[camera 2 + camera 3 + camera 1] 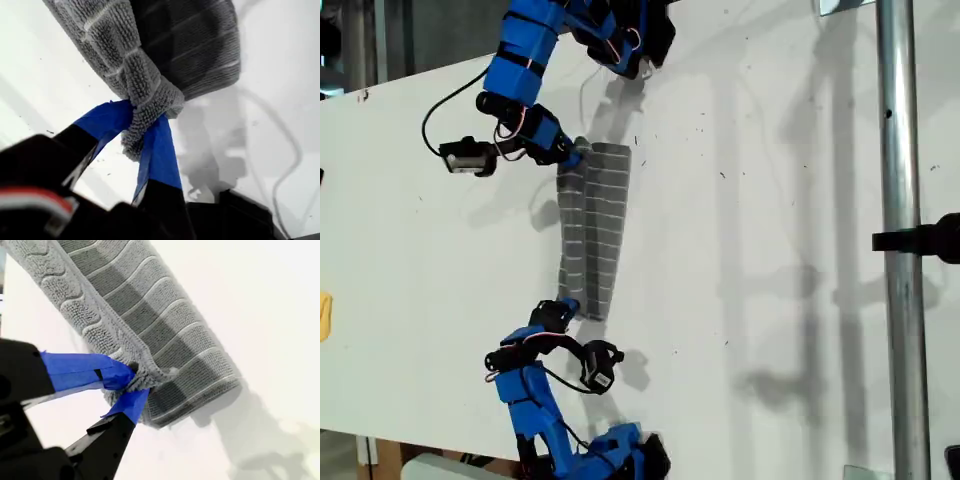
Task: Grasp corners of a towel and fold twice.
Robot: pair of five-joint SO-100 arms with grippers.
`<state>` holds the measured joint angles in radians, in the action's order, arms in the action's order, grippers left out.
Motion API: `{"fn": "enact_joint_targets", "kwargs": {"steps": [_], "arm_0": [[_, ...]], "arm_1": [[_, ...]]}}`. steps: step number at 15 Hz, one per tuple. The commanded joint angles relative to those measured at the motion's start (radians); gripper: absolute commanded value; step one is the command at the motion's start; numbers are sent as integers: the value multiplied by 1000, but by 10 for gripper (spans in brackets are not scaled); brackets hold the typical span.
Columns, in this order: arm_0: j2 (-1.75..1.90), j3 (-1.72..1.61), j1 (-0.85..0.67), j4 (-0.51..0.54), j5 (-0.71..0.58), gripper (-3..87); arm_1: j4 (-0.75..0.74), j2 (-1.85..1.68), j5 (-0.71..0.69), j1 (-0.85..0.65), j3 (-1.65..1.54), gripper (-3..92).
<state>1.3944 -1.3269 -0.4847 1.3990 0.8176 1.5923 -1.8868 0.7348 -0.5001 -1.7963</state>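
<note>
The towel (592, 228), grey with thin pale stripes, lies folded into a long narrow band on the white table. In the exterior view my first gripper (576, 155) is at the band's upper end and my second gripper (566, 307) at its lower end. The first wrist view shows blue-taped fingers (157, 150) shut on a bunched corner (142, 107), with the towel (165, 45) lifted and casting a shadow. In the second wrist view my second gripper (134, 382) is shut on a corner (142, 375) of the towel (150, 320), pinching its wavy-patterned border.
A metal pole (903, 240) with a black clamp (925, 240) runs down the exterior view's right. Cables hang from both arms. A yellow object (324, 315) sits at the exterior view's left edge. Bare white table (750, 250) spreads between towel and pole.
</note>
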Motion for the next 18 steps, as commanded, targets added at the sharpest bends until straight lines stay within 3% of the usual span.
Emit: {"fn": "enact_joint_targets", "kwargs": {"steps": [1, 4, 10, 15, 16, 18], "arm_0": [[-130, 282, -114, 83, -91, -29], [-193, 428, -166, 120, -127, -29], [-370, 328, -120, 97, -67, -29], [-515, 336, -115, 44, -41, -24], [-540, 339, -120, 49, -35, 4], [-531, 357, -138, 95, -32, 151]], "arm_1": [[-23, -63, -164, -173, 5, -2], [-91, -100, -287, -232, 28, -2], [-298, -63, -21, -21, -330, -2], [-448, 35, 35, 3, -479, -2], [-479, 75, 41, 6, -486, -2], [-476, 100, 83, -17, -482, 12]]}}
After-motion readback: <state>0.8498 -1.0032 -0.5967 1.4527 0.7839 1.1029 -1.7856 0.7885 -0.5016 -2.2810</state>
